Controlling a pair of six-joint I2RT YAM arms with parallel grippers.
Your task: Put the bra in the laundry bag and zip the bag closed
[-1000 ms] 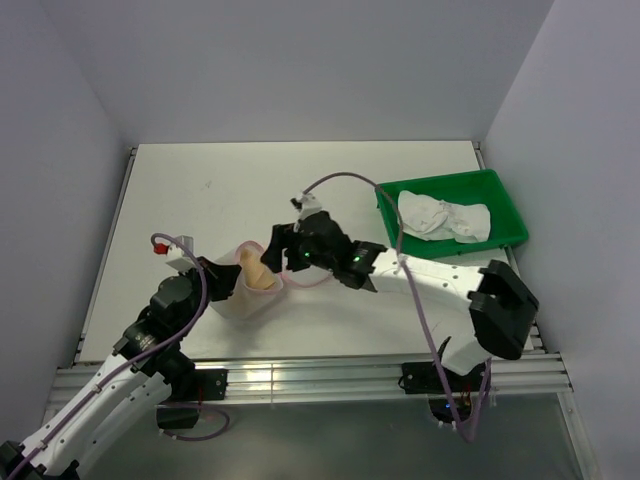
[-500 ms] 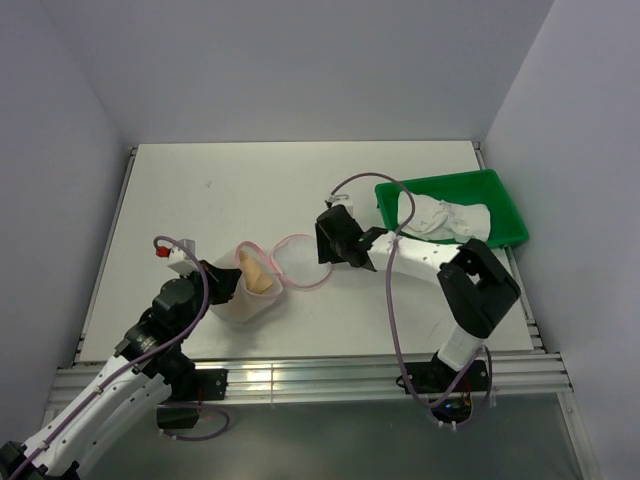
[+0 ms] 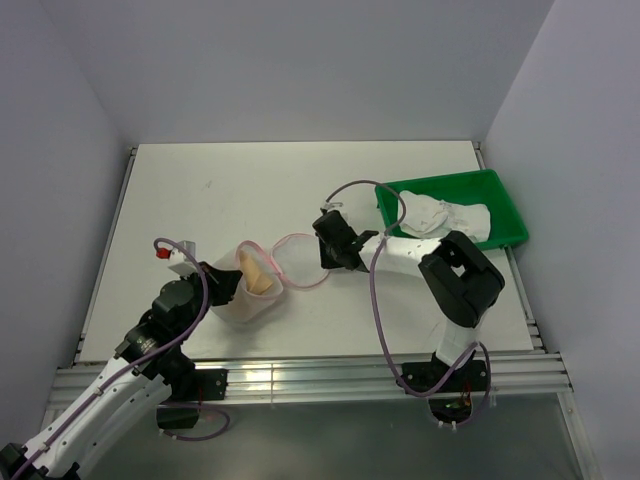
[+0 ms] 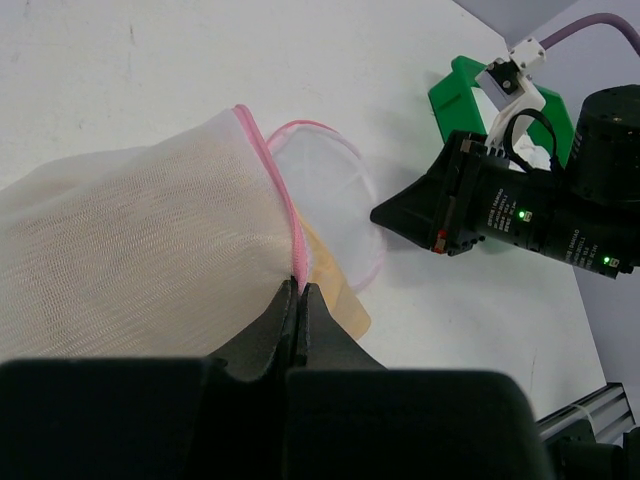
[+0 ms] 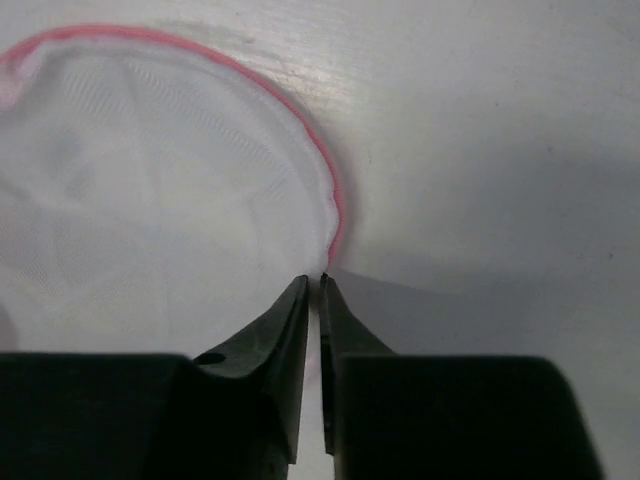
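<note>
The laundry bag [image 3: 243,304] is a white mesh pouch lying near the table's front left. The tan bra [image 3: 257,276] sticks out of its mouth. My left gripper [image 4: 298,288] is shut on the pink zipper band [image 4: 272,185] at the pouch's rim. The bag's round flap [image 3: 296,259] lies open on the table to the right. My right gripper [image 5: 319,281] is at the flap's right edge, its jaws closed to a thin slit on the pink-edged mesh [image 5: 150,190]. In the left wrist view the bra [image 4: 341,301] shows under the rim.
A green plastic tray [image 3: 450,180] holding white cloths [image 3: 445,215] stands at the back right, just behind my right arm. The table's metal rail [image 3: 300,375] runs along the front edge. Grey walls close in both sides.
My right arm pulled back from over the bag's mouth to the flap's right edge, and its jaws closed. The left gripper kept its hold and place.
</note>
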